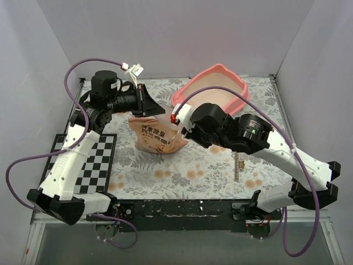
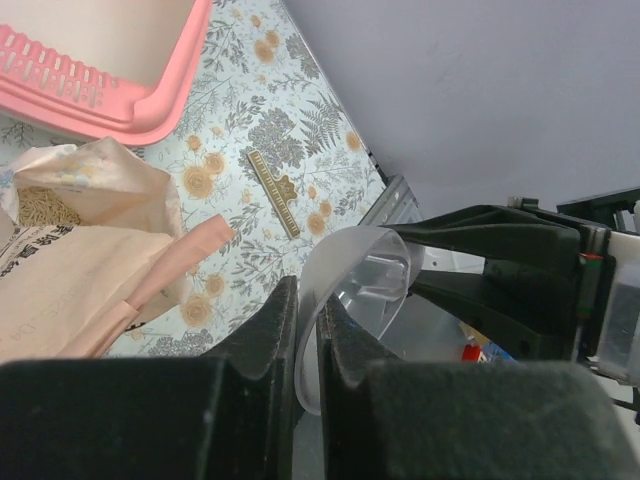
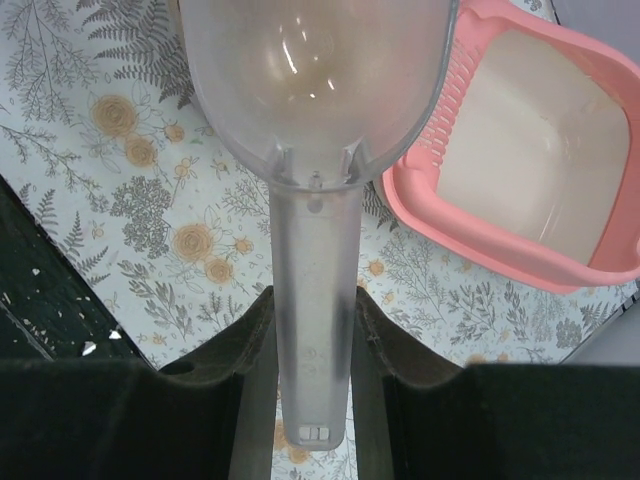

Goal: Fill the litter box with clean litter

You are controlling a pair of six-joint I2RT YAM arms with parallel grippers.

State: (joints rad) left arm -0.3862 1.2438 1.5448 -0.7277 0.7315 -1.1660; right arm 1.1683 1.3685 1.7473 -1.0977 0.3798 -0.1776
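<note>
The pink litter box point(image 1: 183, 95) stands at the back right, its inside cream-white and smooth; it also shows in the left wrist view point(image 2: 100, 95) and the right wrist view point(image 3: 480, 260). The clean litter point(image 2: 45, 205) shows as tan granules inside the open orange-peach bag point(image 1: 157, 138), which stands mid-table. The clear scoop point(image 3: 315, 80) is empty and held in the air by both grippers. My right gripper point(image 3: 313, 300) is shut on its handle. My left gripper point(image 2: 308, 300) is shut on the thin rim of the scoop's bowl point(image 2: 365, 280). Both grippers meet above the bag point(image 2: 90, 270).
A black-and-white checkerboard point(image 1: 91, 163) lies at the front left. A thin ruler point(image 1: 237, 165) lies on the floral cloth at the front right, also in the left wrist view point(image 2: 275, 190). White walls close in the back and sides.
</note>
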